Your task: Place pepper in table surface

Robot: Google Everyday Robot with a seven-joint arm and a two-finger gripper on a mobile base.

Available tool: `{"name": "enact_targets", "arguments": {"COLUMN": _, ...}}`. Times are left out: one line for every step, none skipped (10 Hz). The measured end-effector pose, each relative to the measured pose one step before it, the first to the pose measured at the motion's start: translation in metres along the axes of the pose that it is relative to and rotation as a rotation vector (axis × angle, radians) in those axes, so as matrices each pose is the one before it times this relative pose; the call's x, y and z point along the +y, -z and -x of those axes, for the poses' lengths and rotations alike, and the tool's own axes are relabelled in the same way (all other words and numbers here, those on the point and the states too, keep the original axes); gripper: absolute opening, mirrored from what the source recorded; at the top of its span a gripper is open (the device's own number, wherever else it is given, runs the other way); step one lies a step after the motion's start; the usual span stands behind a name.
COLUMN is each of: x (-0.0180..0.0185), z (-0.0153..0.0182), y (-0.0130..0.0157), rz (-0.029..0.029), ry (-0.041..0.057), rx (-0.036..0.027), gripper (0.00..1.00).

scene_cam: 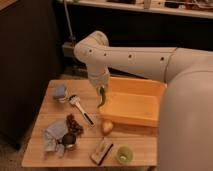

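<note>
The small green pepper (102, 96) hangs from my gripper (99, 88), which is shut on its top end. It dangles above the left rim of the yellow bin (132, 102), over the edge where the bin meets the wooden table surface (82, 149). My white arm reaches in from the right and bends down over the table's back middle.
On the table lie a white-handled brush (80, 107), a blue-grey item (60, 92) at the back left, a crumpled cloth (53, 135) with a dark round fruit (67, 139), a bunch of dark grapes (74, 125), an onion (107, 126), a sponge block (102, 150) and a light-green cup (124, 154).
</note>
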Motion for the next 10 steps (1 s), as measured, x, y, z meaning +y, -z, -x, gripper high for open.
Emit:
{"name": "enact_targets", "arguments": {"x": 0.00784, "z": -0.02794, "y": 0.00022, "rz": 0.02744, "ry": 0.00291, "rx": 0.00907, "gripper": 0.0}}
{"name": "enact_targets", "arguments": {"x": 0.00737, "z": -0.03736, "y": 0.00028, "rz": 0.0349, "ry": 0.00018, "rx": 0.00674, "gripper": 0.0}}
{"name": "enact_targets", "arguments": {"x": -0.00008, "z": -0.02369, "y": -0.00025, "rz": 0.01908, "ry": -0.00938, "rx": 0.00323, "gripper": 0.0}}
{"name": "enact_targets", "arguments": {"x": -0.00332, "z": -0.03263, "y": 0.00036, "rz": 0.03139, "ry": -0.00761, "rx": -0.0004, "gripper": 0.0}}
{"name": "enact_targets", "arguments": {"x": -0.00498, "z": -0.03188, "y": 0.00054, "rz": 0.02959, "ry": -0.00736, "rx": -0.00253, "gripper": 0.0}}
{"name": "enact_targets", "arguments": {"x": -0.0055, "z": -0.03472, "y": 0.00139, "rz": 0.02722, "ry": -0.01493, "rx": -0.00281, "gripper": 0.0}}
{"name": "enact_targets", "arguments": {"x": -0.00308, "z": -0.01939, "y": 0.00111, "rz": 0.01084, "ry": -0.00977, "rx": -0.00274, "gripper": 0.0}}
{"name": "enact_targets", "arguments": {"x": -0.00597, "z": -0.02504, "y": 0.00251, "rz": 0.0116, "ry": -0.01515, "rx": -0.00863, "gripper": 0.0}}
{"name": "enact_targets", "arguments": {"x": -0.01113, "z": -0.02557, "y": 0.00444, "rz": 0.00068, "ry": -0.02355, "rx": -0.01724, "gripper": 0.0}}
{"name": "enact_targets", "arguments": {"x": -0.00996, "z": -0.01586, "y": 0.00245, "rz": -0.00161, "ry": -0.01411, "rx": -0.01482, "gripper": 0.0}}
